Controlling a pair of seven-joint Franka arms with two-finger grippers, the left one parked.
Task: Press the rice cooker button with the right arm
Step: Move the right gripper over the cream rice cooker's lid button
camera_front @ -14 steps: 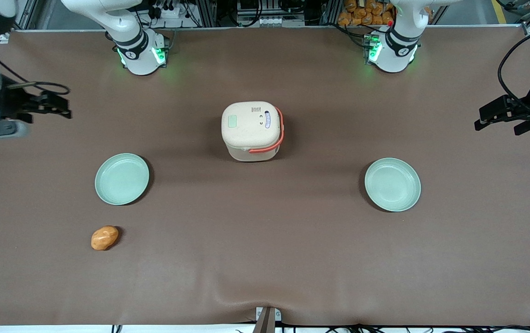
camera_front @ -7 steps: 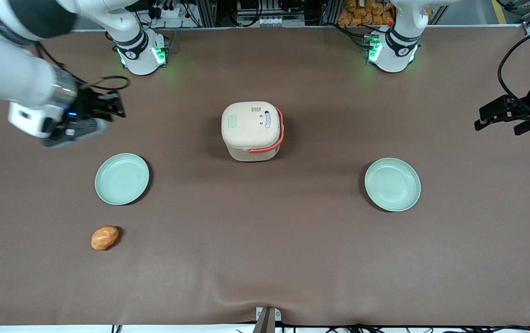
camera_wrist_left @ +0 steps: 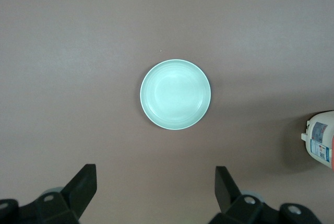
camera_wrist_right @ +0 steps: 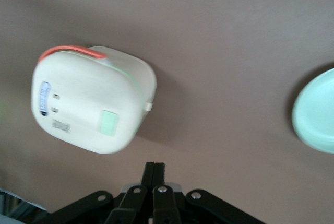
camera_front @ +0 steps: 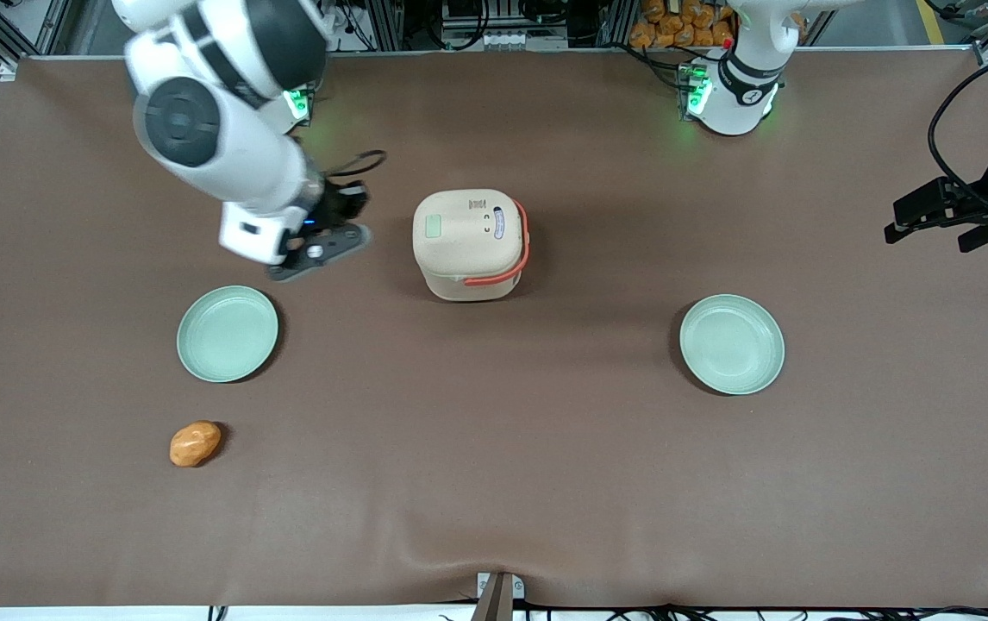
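Note:
The cream rice cooker (camera_front: 468,244) with its coral-orange handle stands mid-table with the lid down. A pale green button (camera_front: 433,227) sits on the lid edge that faces the working arm. My right arm's gripper (camera_front: 354,200) hovers above the table beside the cooker, toward the working arm's end, a short gap from it. The wrist view shows the cooker (camera_wrist_right: 91,104) and its button (camera_wrist_right: 108,123) ahead of the gripper (camera_wrist_right: 154,169), whose fingers are pressed together and hold nothing. They do not touch the cooker.
A mint-green plate (camera_front: 228,334) lies nearer the front camera than the gripper, and an orange lump (camera_front: 195,443) lies nearer still. A second plate (camera_front: 732,344) lies toward the parked arm's end. The arm bases stand at the table's back edge.
The right arm has swung in from the table's end toward the cooker, carrying the gripper across the table to just beside it. The cooker, the plates and the orange lump have not moved.

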